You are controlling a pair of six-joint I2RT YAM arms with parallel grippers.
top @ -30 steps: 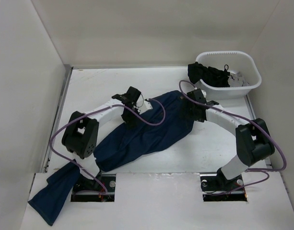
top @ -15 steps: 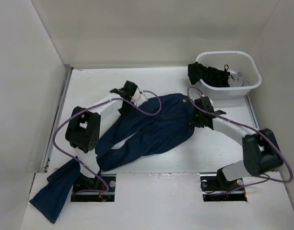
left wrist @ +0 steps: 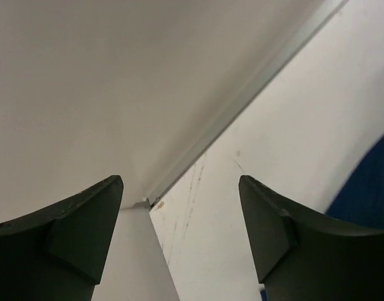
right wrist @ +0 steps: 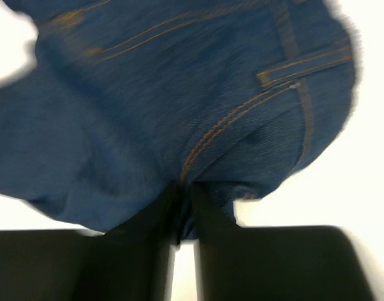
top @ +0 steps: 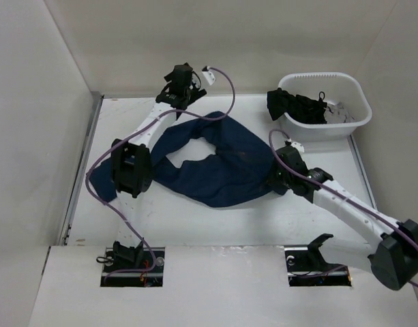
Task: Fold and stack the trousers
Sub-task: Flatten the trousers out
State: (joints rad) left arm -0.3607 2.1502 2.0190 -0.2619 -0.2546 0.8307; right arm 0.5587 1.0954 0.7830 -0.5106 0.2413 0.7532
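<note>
1. Nearest the bases, the right gripper (top: 275, 178) lay low at the right-hand edge of the trousers (top: 229, 170). In the right wrist view its jaws were pressed almost together on a bunched fold of denim (right wrist: 148, 113), beside a line of orange-brown stitching. It was the only gripper with a hold on the cloth.

2. The trousers lay mid-table in a rumpled ring, not yet folded flat, with a patch of bare table (top: 195, 151) showing through the middle. The heap ran wider left to right than near to far. Its left end passed under the left arm's elbow, and its edge showed plainly beyond it, near the left wall.

3. Beyond the heap, the left gripper (top: 171, 90) sat close to the back wall. In its own camera the fingers (left wrist: 79, 232) stood wide apart with nothing between them. They faced the seam where table meets wall, and only a sliver of blue (left wrist: 373, 182) showed at the right of that view.

4. So the cloth lay on the near side of the left gripper and toward its right, outside its spread fingers. By my reading, the next move turned on this: the left arm would have to swing round and come toward the far edge of the ring before both arms could pull the trousers out along their length.

5. Farthest right, the white basket (top: 321, 75) held black garments (top: 304, 107), well apart from the jeans.
</note>
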